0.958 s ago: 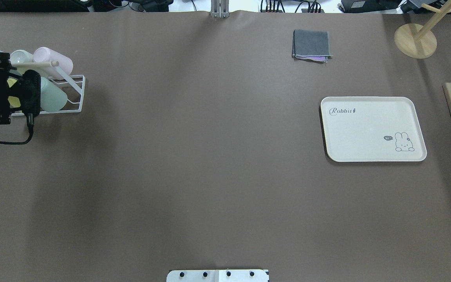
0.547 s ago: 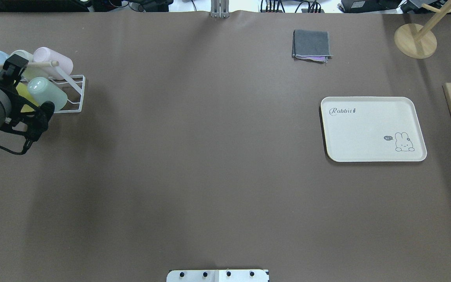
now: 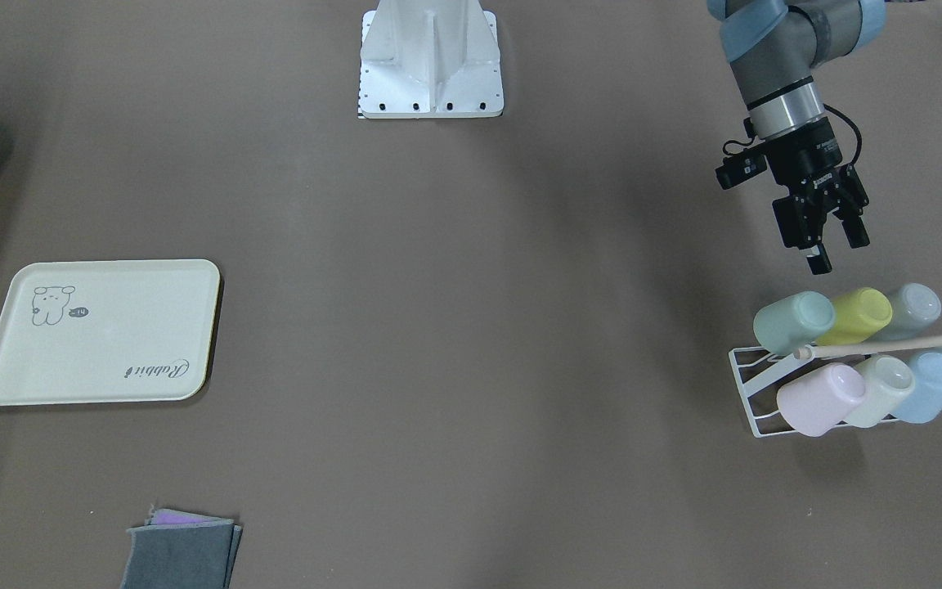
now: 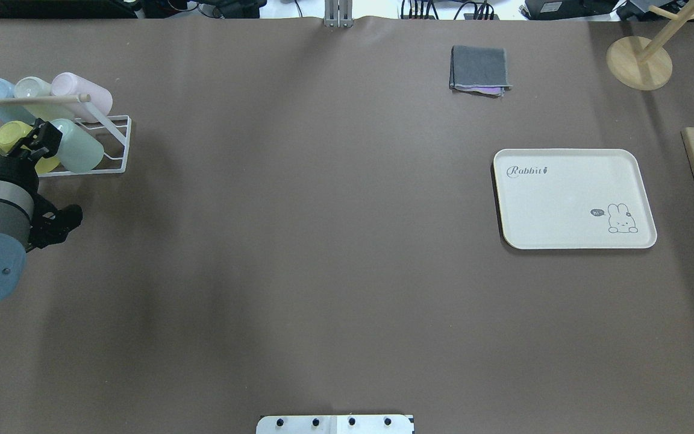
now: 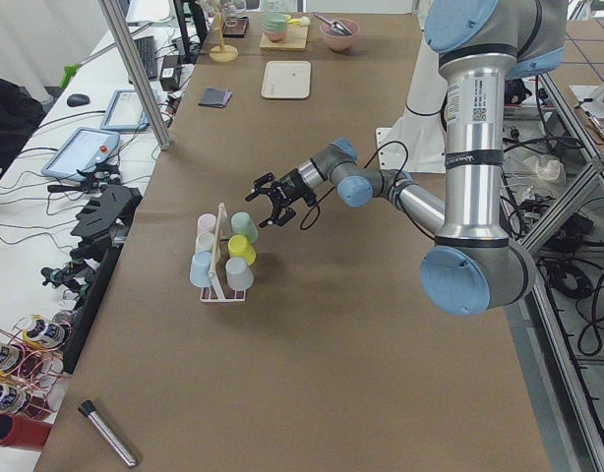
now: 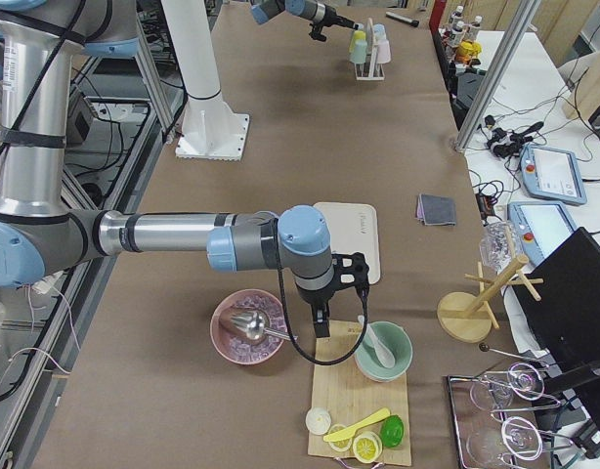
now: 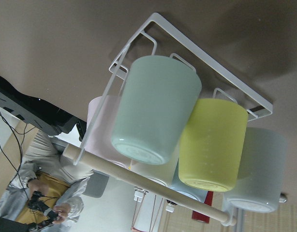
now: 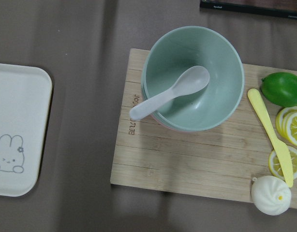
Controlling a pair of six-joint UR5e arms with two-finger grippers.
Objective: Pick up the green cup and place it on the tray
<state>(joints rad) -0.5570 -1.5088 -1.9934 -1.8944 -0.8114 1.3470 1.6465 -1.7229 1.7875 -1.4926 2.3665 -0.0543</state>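
Mint-green matte plastic, handleless and slightly tapered: the green cup (image 3: 794, 321) hangs upside down on a prong at the end of the rack's (image 7: 211, 57) robot-side row, touching a yellow cup (image 3: 854, 315). It looks light, stiff and a little slick, so a hold across the wall near the closed base seems surest. The left gripper (image 3: 835, 245) hangs just short of it, jaws apart and empty. The right gripper (image 6: 331, 285) is open and empty above the cutting board. The tray (image 3: 103, 343) lies well apart, across the table.
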